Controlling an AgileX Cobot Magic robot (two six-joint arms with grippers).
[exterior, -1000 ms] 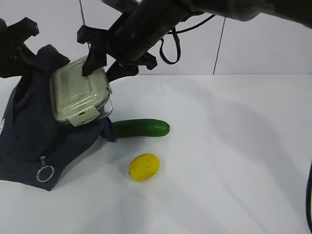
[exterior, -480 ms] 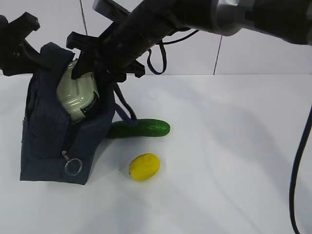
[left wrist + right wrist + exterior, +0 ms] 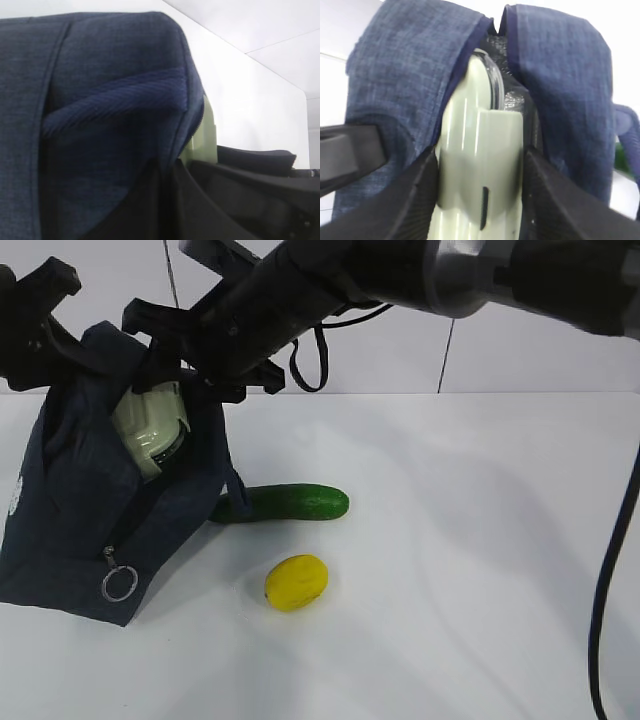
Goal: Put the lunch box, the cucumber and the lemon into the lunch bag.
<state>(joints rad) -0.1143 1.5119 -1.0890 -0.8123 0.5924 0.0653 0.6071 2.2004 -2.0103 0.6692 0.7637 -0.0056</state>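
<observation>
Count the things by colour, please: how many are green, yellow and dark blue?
Green: 2 (lunch box with pale green lid, cucumber)
Yellow: 1 (lemon)
Dark blue: 1 (lunch bag)
Total: 4

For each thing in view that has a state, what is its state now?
lunch bag: unzipped, top held by left gripper.
lunch box: lid on, partly inside bag, gripped by right gripper.
cucumber: lying on table.
lemon: lying on table.
</observation>
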